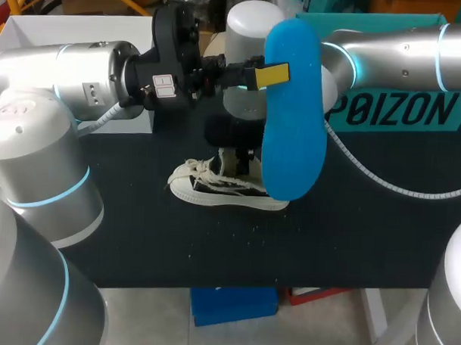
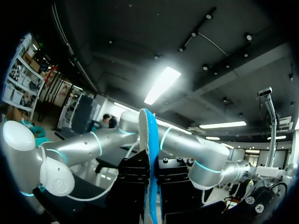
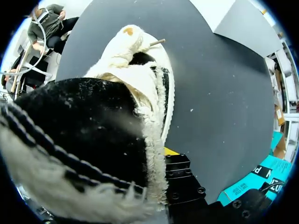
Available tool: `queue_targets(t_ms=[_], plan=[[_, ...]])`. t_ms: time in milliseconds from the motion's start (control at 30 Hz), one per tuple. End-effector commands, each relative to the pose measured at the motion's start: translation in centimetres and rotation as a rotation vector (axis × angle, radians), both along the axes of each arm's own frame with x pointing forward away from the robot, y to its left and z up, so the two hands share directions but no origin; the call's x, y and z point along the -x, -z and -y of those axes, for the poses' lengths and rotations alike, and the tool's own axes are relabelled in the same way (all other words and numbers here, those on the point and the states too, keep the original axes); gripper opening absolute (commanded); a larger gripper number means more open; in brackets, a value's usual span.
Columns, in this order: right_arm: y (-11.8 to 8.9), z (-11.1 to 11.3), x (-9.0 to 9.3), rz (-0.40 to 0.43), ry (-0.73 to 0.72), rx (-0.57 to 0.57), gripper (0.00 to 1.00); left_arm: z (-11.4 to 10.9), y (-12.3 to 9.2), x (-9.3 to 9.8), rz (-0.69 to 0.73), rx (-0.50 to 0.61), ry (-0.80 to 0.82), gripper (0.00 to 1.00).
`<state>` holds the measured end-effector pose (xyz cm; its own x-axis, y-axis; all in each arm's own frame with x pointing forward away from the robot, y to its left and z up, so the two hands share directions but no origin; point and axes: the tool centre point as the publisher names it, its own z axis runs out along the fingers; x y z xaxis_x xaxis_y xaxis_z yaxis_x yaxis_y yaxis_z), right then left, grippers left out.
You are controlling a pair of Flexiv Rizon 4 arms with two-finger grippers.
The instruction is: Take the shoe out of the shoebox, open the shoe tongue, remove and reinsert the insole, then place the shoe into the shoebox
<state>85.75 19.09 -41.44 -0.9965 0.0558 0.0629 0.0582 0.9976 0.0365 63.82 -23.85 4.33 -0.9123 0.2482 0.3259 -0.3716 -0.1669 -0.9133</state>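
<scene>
Insole out of the shoe, held aloft and ready to go back in.

The blue insole [image 1: 294, 122] hangs upright in the upper middle of the head view, pinched near its top edge by the left gripper [image 1: 272, 74], whose jaws are pressed onto it from both sides. The shoe [image 1: 228, 186] lies on the black table [image 1: 349, 245] at the frame's centre, just below and left of the insole's lower end. The right gripper [image 1: 235, 154] sits at its collar, but whether it grips cannot be told. The step in hand looks like reinsertion: the insole needs lowering and tipping toe-first into the opening. The teal shoebox [image 1: 414, 111] stands at upper right.
</scene>
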Motion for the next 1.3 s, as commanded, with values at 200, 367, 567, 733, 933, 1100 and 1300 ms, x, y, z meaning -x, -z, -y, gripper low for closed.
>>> queue_targets(t_ms=[200,367,567,733,933,1100,1300], plan=[[-0.6,0.1,-0.4,0.026,-0.064,-0.036,0.00,0.1,0.1,0.1,0.001,-0.001,-0.004,0.00],[-4.7,-1.1,-3.1,0.082,-0.130,-0.103,0.00,0.1,0.1,0.1,0.001,-0.001,-0.004,0.00],[-6.7,-1.1,-4.2,0.056,-0.044,-0.276,0.00,0.1,0.1,0.1,0.001,-0.001,-0.004,0.00],[-8.4,-0.4,-4.4,0.030,-0.047,-0.283,0.00,0.1,0.1,0.1,0.001,-0.001,-0.004,0.00],[-8.8,-0.4,-4.4,0.028,-0.074,-0.286,0.00,0.1,0.1,0.1,0.001,-0.001,-0.004,0.00],[-8.8,-0.4,-4.4,0.028,-0.074,-0.286,0.00,0.1,0.1,0.1,0.001,-0.001,-0.004,0.00],[-8.8,-0.4,-4.4,0.028,-0.074,-0.286,0.00,0.1,0.1,0.1,0.001,-0.001,-0.004,0.00]])
